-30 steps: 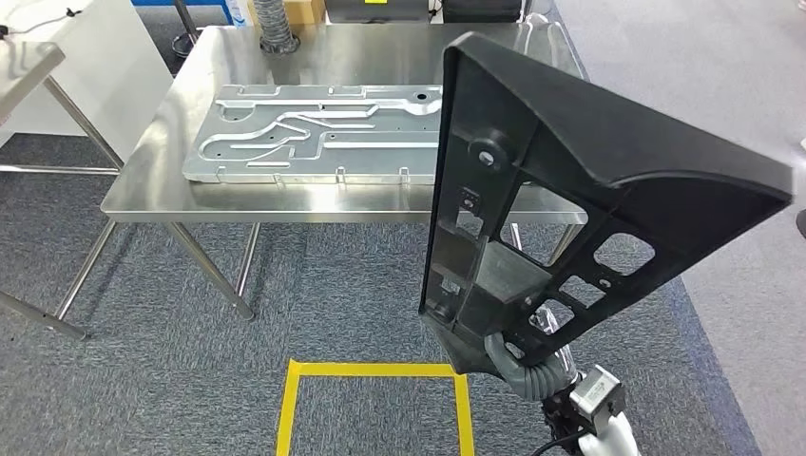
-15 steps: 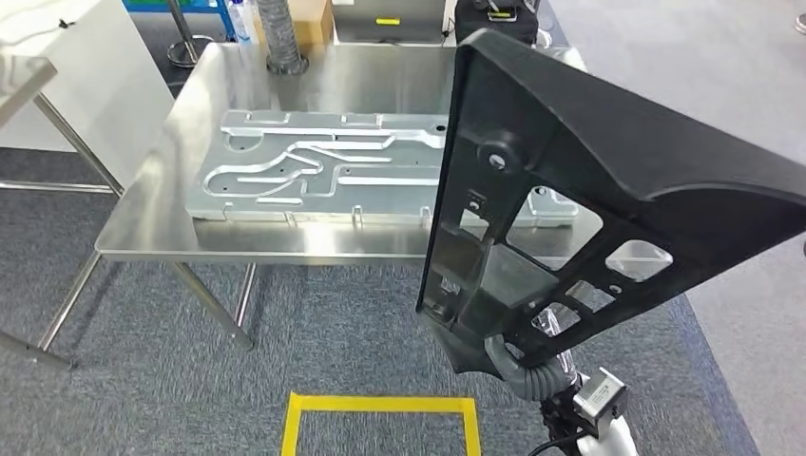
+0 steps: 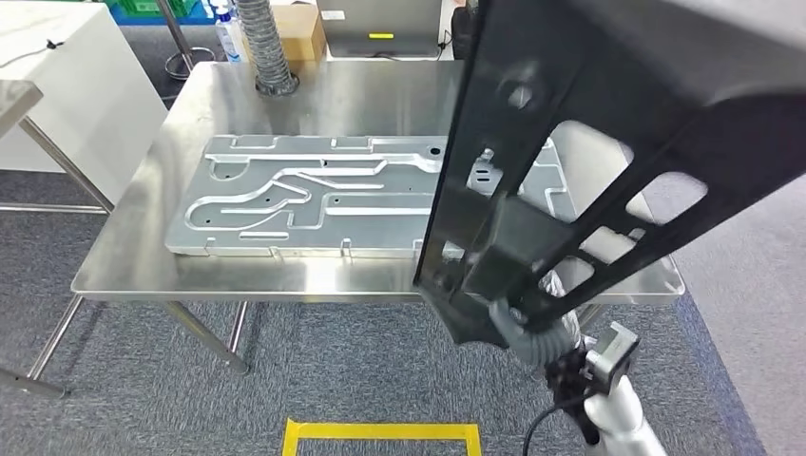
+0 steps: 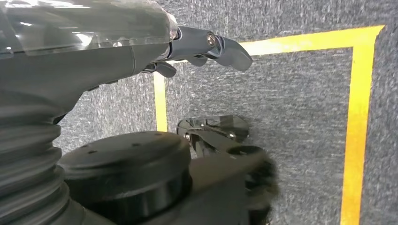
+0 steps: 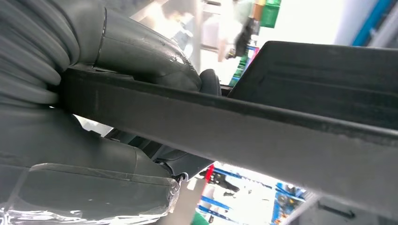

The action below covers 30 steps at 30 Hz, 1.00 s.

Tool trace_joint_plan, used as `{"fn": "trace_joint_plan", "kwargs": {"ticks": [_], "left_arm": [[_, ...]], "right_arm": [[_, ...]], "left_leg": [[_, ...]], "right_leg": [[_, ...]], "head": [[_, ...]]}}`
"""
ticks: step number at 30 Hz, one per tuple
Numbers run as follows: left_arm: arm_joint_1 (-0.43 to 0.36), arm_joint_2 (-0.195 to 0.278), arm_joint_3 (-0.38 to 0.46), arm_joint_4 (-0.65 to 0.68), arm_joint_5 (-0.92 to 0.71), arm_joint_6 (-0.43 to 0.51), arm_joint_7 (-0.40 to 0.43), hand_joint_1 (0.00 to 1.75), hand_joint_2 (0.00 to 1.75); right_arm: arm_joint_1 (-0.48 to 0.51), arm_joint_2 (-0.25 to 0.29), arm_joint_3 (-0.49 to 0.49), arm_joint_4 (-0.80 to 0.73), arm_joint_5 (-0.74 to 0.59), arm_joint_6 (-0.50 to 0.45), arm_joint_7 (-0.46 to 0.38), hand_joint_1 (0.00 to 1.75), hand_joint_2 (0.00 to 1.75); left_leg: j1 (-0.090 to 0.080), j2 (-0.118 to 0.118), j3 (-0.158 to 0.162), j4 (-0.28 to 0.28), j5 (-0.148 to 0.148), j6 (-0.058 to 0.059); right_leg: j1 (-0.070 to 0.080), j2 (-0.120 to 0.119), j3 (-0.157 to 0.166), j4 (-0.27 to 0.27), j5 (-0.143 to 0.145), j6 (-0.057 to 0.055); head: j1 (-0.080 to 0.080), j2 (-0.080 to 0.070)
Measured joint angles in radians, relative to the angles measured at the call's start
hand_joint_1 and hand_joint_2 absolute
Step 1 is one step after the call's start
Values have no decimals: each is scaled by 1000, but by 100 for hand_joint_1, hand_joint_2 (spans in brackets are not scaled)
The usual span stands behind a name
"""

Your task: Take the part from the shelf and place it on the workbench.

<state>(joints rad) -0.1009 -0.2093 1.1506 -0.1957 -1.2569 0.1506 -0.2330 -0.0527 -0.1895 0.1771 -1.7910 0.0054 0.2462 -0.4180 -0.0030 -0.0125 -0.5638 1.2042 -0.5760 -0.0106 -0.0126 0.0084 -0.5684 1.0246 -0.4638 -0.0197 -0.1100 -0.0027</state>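
Grey carpet (image 3: 361, 361) with a square of yellow tape (image 3: 380, 432) lies near the robot, and beyond it stands a steel bench (image 3: 133, 275) that carries a flat grey metal plate (image 3: 314, 199) with milled channels. From the head view, the part (image 3: 589, 142) is seen, though not whole: a large black plastic frame with a broad solid panel, ribs and several open windows, held upright and tilted, on the right, above the near right side of the bench. The right wrist view shows what is hidden there: the right hand (image 5: 117, 117) grips a dark bar of the part, thumb on one side and palm on the other. At the left wrist, the left hand (image 4: 187, 47) hangs over the carpet and tape, its fingers apart and holding nothing.
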Motion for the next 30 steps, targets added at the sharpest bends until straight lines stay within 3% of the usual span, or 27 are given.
{"fn": "trace_joint_plan", "kwargs": {"ticks": [2,3,4,6,8,12,14,16,17,18,19,21,23,27,28,30], "left_arm": [[1,0,2,0,12,-2,-1,0,175],[1,1,4,0,18,-3,-1,0,175],[2,2,6,0,24,-5,-3,0,175],[3,3,11,0,30,-8,-8,0,175],[4,4,15,0,33,-9,-14,0,175],[9,9,19,0,29,-13,-26,0,175],[8,11,20,0,25,-15,-34,0,175],[7,12,20,0,22,-17,-42,0,175],[8,12,20,0,22,-18,-45,0,175],[8,12,20,0,20,-19,-46,0,175],[9,12,20,0,19,-20,-47,0,175],[9,12,20,0,16,-23,-48,0,175],[8,12,20,0,15,-26,-50,0,175],[4,10,20,0,17,-32,-56,0,175],[3,10,20,0,18,-33,-58,0,175],[3,10,20,0,21,-34,-61,0,175]], "right_arm": [[-75,0,-21,29,-50,43,35,166,175],[-118,0,-30,52,-74,66,53,166,175],[-168,0,-38,83,-99,90,72,166,175],[-287,0,-47,158,-136,129,104,166,175],[-428,0,-47,257,-138,143,124,166,175],[-721,0,-12,478,10,98,130,166,175],[-876,4,39,591,169,39,129,166,175],[-1026,7,127,701,401,-60,131,166,175],[-1091,8,182,752,521,-108,134,166,175],[-1145,8,240,807,631,-143,139,166,175],[-1191,11,294,862,723,-169,144,166,175],[-1261,22,397,976,855,-201,153,166,175],[-1305,48,482,1086,913,-226,163,166,175],[-1335,85,581,1252,936,-256,172,166,175],[-1339,83,599,1280,936,-261,172,166,175],[-1344,74,627,1329,932,-268,169,166,175]], "left_leg": [[5,1,-81,84,-46,-5],[7,2,-104,86,-46,-5],[9,3,-113,56,-20,-5],[9,9,-102,-67,94,-2],[3,16,-93,-158,174,5],[-5,19,-88,-188,195,25],[-9,22,-78,-204,197,35],[-16,25,-72,-207,190,42],[-18,26,-68,-207,185,44],[-19,27,-60,-206,179,45],[-18,28,-51,-205,172,44],[-14,28,-35,-197,154,37],[-13,26,-31,-182,139,26],[-10,31,-34,-172,123,8],[-8,31,-43,-151,110,4],[-2,28,-89,-51,67,-3]], "right_leg": [[0,3,8,0,-10,-1],[-1,5,14,0,-16,0],[-2,8,22,0,-23,2],[-5,11,39,1,-37,9],[-7,16,42,1,-46,19],[-14,19,32,2,-59,42],[-11,11,-5,72,-96,41],[-5,6,-89,210,-144,35],[-3,6,-128,265,-151,35],[-2,6,-151,286,-136,37],[-3,6,-156,268,-101,40],[-8,3,-125,146,-4,50],[-7,6,-96,44,47,47],[0,18,-87,19,46,16],[-2,18,-82,16,45,10],[-3,18,-73,13,41,1]], "head": [[0,0],[0,0],[0,0],[0,0],[0,0],[0,0],[0,0],[0,0],[0,0],[0,0],[0,0],[0,0],[0,0],[0,0],[0,0],[0,0]]}}
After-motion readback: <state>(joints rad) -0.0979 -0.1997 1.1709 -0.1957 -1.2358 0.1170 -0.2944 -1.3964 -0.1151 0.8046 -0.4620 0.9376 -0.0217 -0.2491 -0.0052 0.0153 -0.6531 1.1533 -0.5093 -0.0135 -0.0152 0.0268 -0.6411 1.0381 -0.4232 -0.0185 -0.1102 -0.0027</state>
